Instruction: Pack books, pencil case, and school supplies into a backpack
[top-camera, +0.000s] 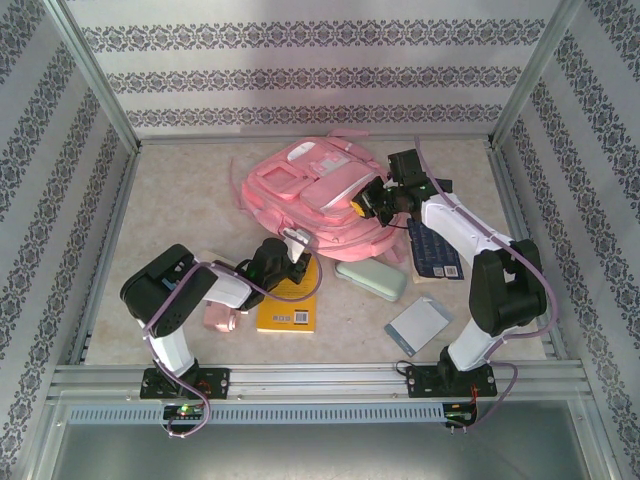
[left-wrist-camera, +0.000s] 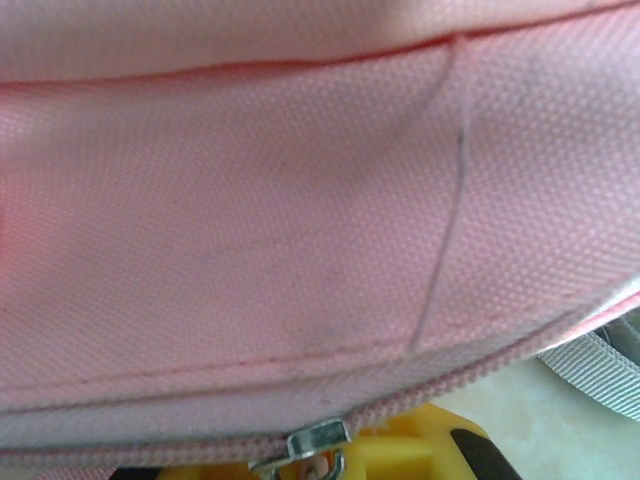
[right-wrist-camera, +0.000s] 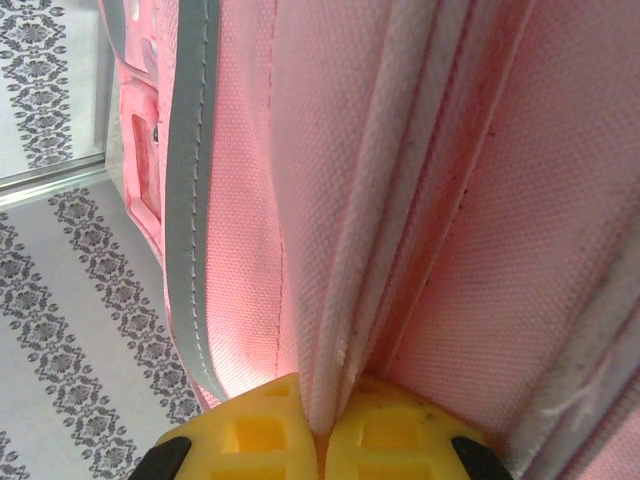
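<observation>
Patterned wallpaper walls in the beige table (top-camera: 180, 200). Overhead, the pink boxy item (top-camera: 220, 318) sits at 8 o'clock beside your left arm. Your left gripper (top-camera: 295, 240) is at the near edge of the pink backpack (top-camera: 300, 180), which lies at 12 o'clock. The yellow-orange paperback (top-camera: 290, 305) is under the gripper at 7 o'clock.

The left wrist camera settles what overhead leaves too small to read: the yellow fingers (left-wrist-camera: 420, 455) are together on a metal zip pull (left-wrist-camera: 318, 440).

The mint pencil case (top-camera: 370, 280) lies at 4 o'clock. Your right gripper (top-camera: 360, 205) meets the backpack's right side. Its wrist camera shows the pads (right-wrist-camera: 250, 440) clamped on a ridge of the backpack's fabric.

A navy book (top-camera: 435, 250) lies at 3 o'clock and a grey-blue pad (top-camera: 420, 325) at 4 o'clock.
</observation>
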